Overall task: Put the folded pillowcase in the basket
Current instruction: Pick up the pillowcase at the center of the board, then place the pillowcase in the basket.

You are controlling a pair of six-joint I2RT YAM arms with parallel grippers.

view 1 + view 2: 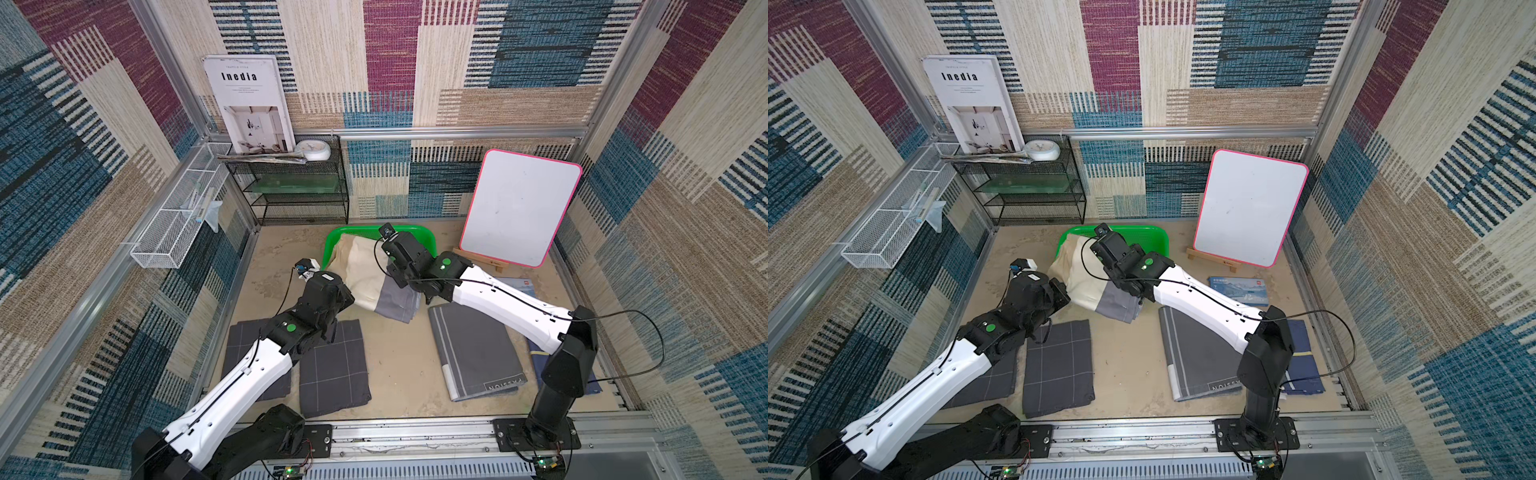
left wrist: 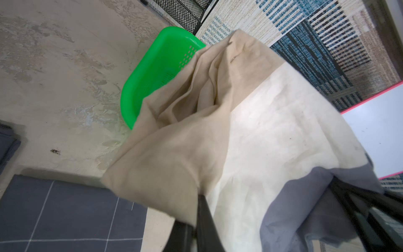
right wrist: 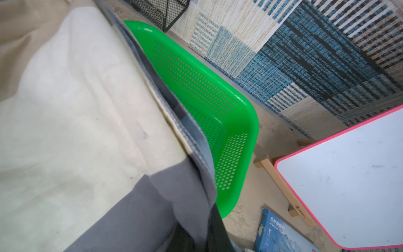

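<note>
- The pillowcase (image 1: 365,270), cream with a tan end and a grey band, hangs lifted between my two arms and is rumpled toward the tan end.
- Its tan end lies over the near rim of the green basket (image 1: 419,237) and covers the basket's left part. The grey end is outside, above the table (image 1: 395,374) in front of the basket.
- Left gripper (image 2: 200,200): jaws pressed together, pinching the pillowcase where tan meets cream. I see both dark fingers; cloth drapes over part of them.
- Right gripper (image 3: 216,216): jaws closed as well, pinching the edge of the grey band, with the fingers mostly under cloth.
- In the right wrist view, the basket's holed right side shows just beside the pillowcase's edge.
- The pink-rimmed whiteboard (image 1: 519,208) stands on a wooden stand near the basket's right side. The black shelf (image 1: 299,187) stands behind the basket, toward its left.
- Two checked cloths (image 1: 332,365) lie folded under the left arm.
- A grey cloth (image 1: 473,353) lies folded under the right arm, near the pillowcase's grey corner.
</note>
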